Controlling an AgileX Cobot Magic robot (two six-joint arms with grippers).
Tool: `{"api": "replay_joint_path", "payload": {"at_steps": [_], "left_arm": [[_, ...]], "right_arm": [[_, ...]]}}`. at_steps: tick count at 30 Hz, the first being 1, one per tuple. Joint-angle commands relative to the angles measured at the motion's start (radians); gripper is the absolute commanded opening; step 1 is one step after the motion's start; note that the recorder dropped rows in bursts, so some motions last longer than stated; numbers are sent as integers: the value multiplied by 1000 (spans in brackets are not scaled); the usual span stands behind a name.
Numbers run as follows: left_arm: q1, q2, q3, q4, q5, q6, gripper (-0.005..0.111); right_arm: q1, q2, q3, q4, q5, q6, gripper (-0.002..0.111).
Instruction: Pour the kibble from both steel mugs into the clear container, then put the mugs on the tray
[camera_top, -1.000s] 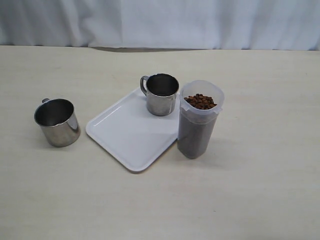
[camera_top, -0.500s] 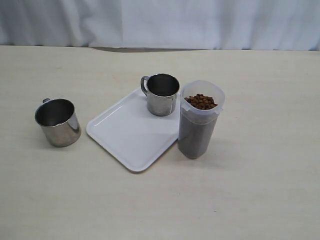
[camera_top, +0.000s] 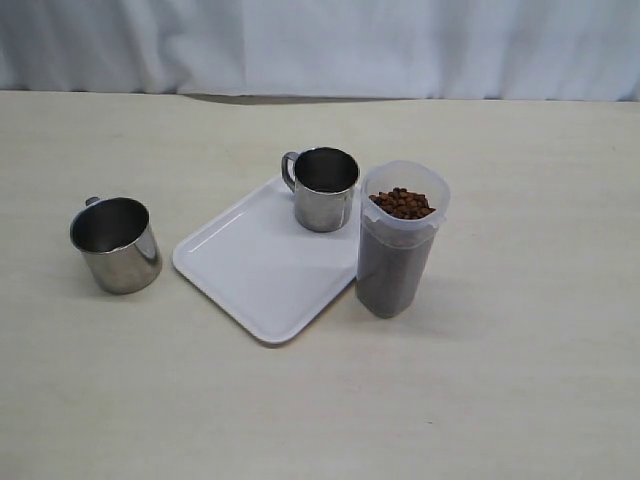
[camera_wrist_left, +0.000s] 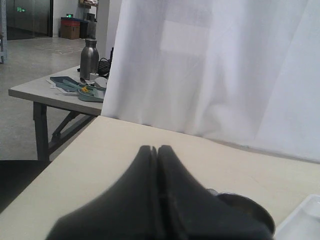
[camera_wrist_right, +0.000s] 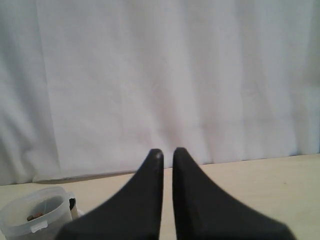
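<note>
- Left fingers (camera_wrist_left: 150, 156): pressed together tip to tip, no gap, nothing between them
- Right fingers (camera_wrist_right: 156, 161): drawn in to a thin slit, tips nearly meeting, holding nothing
- Neither pair of fingers shows in the exterior view
- Loose mug (camera_top: 115, 245): upright on the surface (camera_top: 500, 380), off the tray and well apart from the container; inside looks bare. In the left wrist view its rim (camera_wrist_left: 247, 206) peeks out just past the left fingers, low and to one side, not touching them
- Tray (camera_top: 250, 270): flat on the surface, set at an angle; one white corner (camera_wrist_left: 306, 222) shows beyond the mug rim from the left fingers
- Tray mug (camera_top: 325, 190): upright on the tray's far corner, handle turned away from the container, looks empty
- Clear container (camera_top: 395, 262): upright on the surface just beside the tray edge and near the tray mug; contact with either, cannot tell. From the right fingers it sits off to one side, apart from them (camera_wrist_right: 35, 215)
- Kibble (camera_top: 402, 204): brown pellets filling the container close to the rim
- White curtain (camera_top: 320, 45) hangs behind the surface, straight ahead of the right fingers
</note>
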Motion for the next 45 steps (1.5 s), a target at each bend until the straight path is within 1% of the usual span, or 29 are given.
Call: {"api": "replay_joint_path", "payload": {"at_steps": [1, 15, 17, 21, 24, 30, 34, 38, 40, 41, 43, 45], "left_arm": [[3, -2, 2, 1, -4, -3, 0], [3, -2, 2, 1, -4, -3, 0], [3, -2, 2, 24, -15, -3, 0], [3, -2, 2, 163, -168, -3, 0], [3, -2, 2, 173, -290, -3, 0], [3, -2, 2, 183, -384, -3, 0], [3, -2, 2, 183, -384, 4, 0], [3, -2, 2, 236, -386, 31, 0], [3, -2, 2, 196, -393, 19, 0], [3, -2, 2, 186, -385, 21, 0], [3, -2, 2, 177, -324, 21, 0], [3, 49, 2, 170, -283, 21, 0]], "right_arm": [[1, -3, 5, -1, 3, -9, 5], [1, -3, 5, -1, 3, -9, 5], [1, -3, 5, -1, 3, -9, 5], [1, -3, 5, -1, 3, -9, 5], [1, -3, 5, -1, 3, -9, 5], [1, -3, 5, -1, 3, -9, 5], [1, -3, 5, -1, 3, -9, 5], [1, -3, 5, -1, 3, -9, 5], [1, -3, 5, -1, 3, -9, 5], [1, -3, 5, -1, 3, -9, 5], [1, -3, 5, -1, 3, -9, 5], [1, -3, 5, -1, 3, -9, 5]]}}
